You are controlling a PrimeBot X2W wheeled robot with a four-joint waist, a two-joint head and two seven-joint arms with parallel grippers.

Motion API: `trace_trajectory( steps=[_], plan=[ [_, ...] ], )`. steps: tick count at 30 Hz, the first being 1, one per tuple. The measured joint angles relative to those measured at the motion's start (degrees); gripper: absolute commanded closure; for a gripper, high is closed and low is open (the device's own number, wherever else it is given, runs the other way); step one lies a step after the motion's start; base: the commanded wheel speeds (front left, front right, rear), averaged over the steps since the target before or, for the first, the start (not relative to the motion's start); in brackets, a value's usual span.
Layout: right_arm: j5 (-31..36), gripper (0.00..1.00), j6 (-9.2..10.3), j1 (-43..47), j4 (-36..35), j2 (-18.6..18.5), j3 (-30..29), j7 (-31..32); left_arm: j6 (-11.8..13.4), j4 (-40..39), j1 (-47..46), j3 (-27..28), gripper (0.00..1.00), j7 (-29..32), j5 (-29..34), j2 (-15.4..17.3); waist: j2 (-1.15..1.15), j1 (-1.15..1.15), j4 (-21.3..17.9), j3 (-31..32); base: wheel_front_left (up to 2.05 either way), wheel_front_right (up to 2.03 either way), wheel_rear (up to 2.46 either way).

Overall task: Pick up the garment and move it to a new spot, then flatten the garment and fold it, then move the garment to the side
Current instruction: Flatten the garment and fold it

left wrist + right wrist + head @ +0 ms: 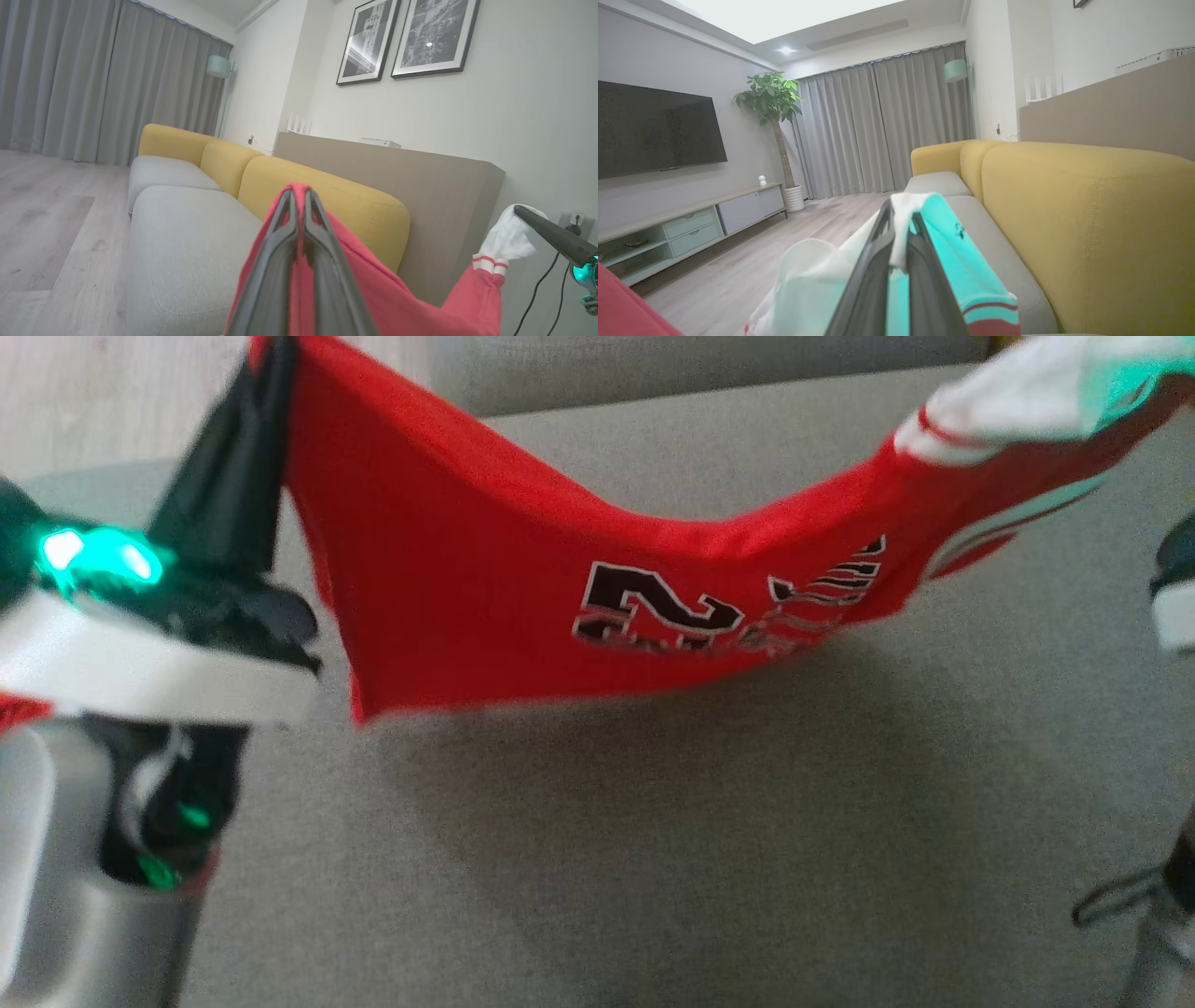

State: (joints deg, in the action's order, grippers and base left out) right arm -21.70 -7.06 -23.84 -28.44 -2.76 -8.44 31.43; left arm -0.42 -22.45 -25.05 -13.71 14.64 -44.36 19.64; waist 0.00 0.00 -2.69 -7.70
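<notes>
The garment is a red jersey with white sleeve trim and a black number. It hangs stretched in the air over a grey sofa seat. My left gripper is shut on its red corner at the upper left. In the left wrist view the left gripper pinches red cloth between closed fingers, and the right gripper's finger holds the white sleeve end. The right gripper is shut on the white sleeve; the white sleeve rises to the head view's top right.
The sofa has yellow back cushions and stands against a brown panel. Wood floor lies beyond the seat, with a TV unit, a plant and grey curtains farther off. A cable hangs at the lower right.
</notes>
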Motion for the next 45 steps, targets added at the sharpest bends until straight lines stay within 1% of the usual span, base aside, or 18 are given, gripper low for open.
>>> trace_trajectory(
  steps=[2, 4, 7, 10, 12, 14, 16, 19, 22, 24, 28, 31, 33, 35, 38, 40, 42, 45],
  plan=[
    [0.0, 1.0, 0.0, -3.8, 1.2, -0.1, 0.2, 1.4, 0.5, 0.5, -2.5, 0.7, 1.0, 1.8, -1.6, 0.2, 0.0, 0.0, 0.0, -1.3, 0.0, 0.0, 0.0],
    [0.0, 1.0, 0.0, -7.7, 4.7, -0.7, 0.3, 1.9, 0.5, 2.7, -4.9, 1.2, 1.0, 3.4, -3.1, 0.4, 0.0, 0.0, -0.1, -2.9, 0.0, 0.0, 0.0],
    [-0.6, 1.0, 0.0, -14.2, 13.4, -1.7, 0.5, 1.2, 1.0, 8.3, -9.1, 2.3, 1.0, 4.5, -3.6, 0.7, 0.0, 0.01, -0.3, -6.4, 0.0, 0.0, 0.0],
    [-1.0, 1.0, 0.0, -21.6, 22.6, -2.2, 1.5, -3.3, 0.6, 15.5, -14.8, 2.8, 1.0, 3.4, -2.2, 1.2, 0.0, 0.02, -0.6, -10.5, 0.0, 0.0, 0.0],
    [-1.0, 1.0, 0.0, -28.1, 28.2, -2.4, 3.0, -8.0, 0.2, 20.6, -19.4, 3.0, 1.0, 0.6, 0.5, 1.4, 0.0, 0.03, -0.8, -13.4, 0.0, 0.0, 0.0],
    [-1.0, 1.0, 0.0, -35.4, 33.4, -2.7, 4.6, -13.7, -0.4, 25.2, -24.6, 3.2, 1.0, -3.6, 5.2, 2.5, 0.0, 0.03, -1.2, -16.3, 0.0, 0.0, 0.0],
    [-0.8, 1.0, 0.0, -42.2, 38.4, -2.8, 5.7, -20.3, -0.7, 29.4, -30.0, 4.3, 1.0, -7.7, 7.5, 2.9, 0.0, 0.04, -1.5, -18.7, 0.0, 0.0, 0.0],
    [0.6, 1.0, 0.0, -49.9, 44.8, -3.5, 8.6, -28.9, -1.4, 34.0, -37.1, 4.0, 1.0, -13.0, 11.6, 3.2, 0.0, 0.04, -2.1, -21.4, 0.0, 0.0, 0.0],
    [1.3, 1.0, 0.0, -55.1, 49.3, -5.5, 13.1, -34.1, -1.7, 37.5, -42.3, 2.5, 1.0, -18.3, 15.8, 3.1, -0.01, 0.04, -2.1, -22.5, 0.0, 0.0, 0.0],
    [1.7, 1.0, 0.0, -57.5, 50.8, -6.9, 15.8, -36.8, -1.9, 39.2, -44.4, 2.2, 1.0, -21.4, 17.1, 2.6, 0.0, 0.02, -2.0, -22.3, 0.0, 0.0, 0.0],
    [1.4, 1.0, 0.0, -61.0, 52.0, -9.0, 17.2, -40.6, -2.0, 41.0, -46.8, 2.2, 1.0, -26.5, 18.9, 2.3, 0.0, -0.01, -2.1, -21.8, 0.0, 0.0, 0.0],
    [0.3, 1.0, 0.0, -60.3, 53.3, -10.4, 18.2, -41.1, -3.1, 42.8, -46.0, 1.2, 1.0, -27.4, 19.0, 2.1, 0.0, -0.01, -2.5, -21.7, 0.0, 0.0, 0.0],
    [-0.5, 1.0, 0.0, -57.7, 54.4, -11.5, 19.2, -40.2, -3.8, 44.0, -43.8, 0.4, 1.0, -27.8, 18.7, 1.6, 0.0, 0.0, -2.7, -21.6, 0.0, 0.0, 0.0],
    [-1.4, 1.0, 0.0, -52.9, 55.5, -12.3, 20.5, -38.3, -4.8, 45.1, -39.8, -1.2, 1.0, -27.9, 18.1, 1.4, 0.0, 0.0, -2.9, -21.3, 0.0, 0.0, 0.0],
    [-4.2, 1.0, -0.01, -43.3, 56.8, -12.2, 21.1, -33.3, -5.6, 47.0, -32.1, -3.5, 1.0, -28.0, 17.6, 1.3, 0.0, 0.01, -3.1, -20.4, 0.0, 0.0, 0.0],
    [-5.6, 1.0, -0.01, -37.1, 56.9, -11.8, 19.6, -29.7, -5.7, 47.7, -27.1, -4.2, 1.0, -28.4, 16.7, 1.2, 0.0, 0.01, -3.1, -19.4, 0.0, 0.0, 0.0],
    [-5.0, 1.0, -0.01, -31.0, 56.3, -10.8, 16.3, -25.6, -5.9, 47.8, -22.4, -4.4, 1.0, -28.4, 15.3, 0.9, 0.0, 0.0, -3.2, -18.0, 0.0, 0.0, 0.0],
    [-2.6, 1.0, -0.01, -20.7, 51.7, -7.9, 11.0, -20.2, -5.3, 47.4, -15.0, -4.7, 1.0, -28.3, 13.7, -0.1, 0.0, 0.0, -3.0, -15.5, 0.0, 0.0, 0.0]
  ],
)
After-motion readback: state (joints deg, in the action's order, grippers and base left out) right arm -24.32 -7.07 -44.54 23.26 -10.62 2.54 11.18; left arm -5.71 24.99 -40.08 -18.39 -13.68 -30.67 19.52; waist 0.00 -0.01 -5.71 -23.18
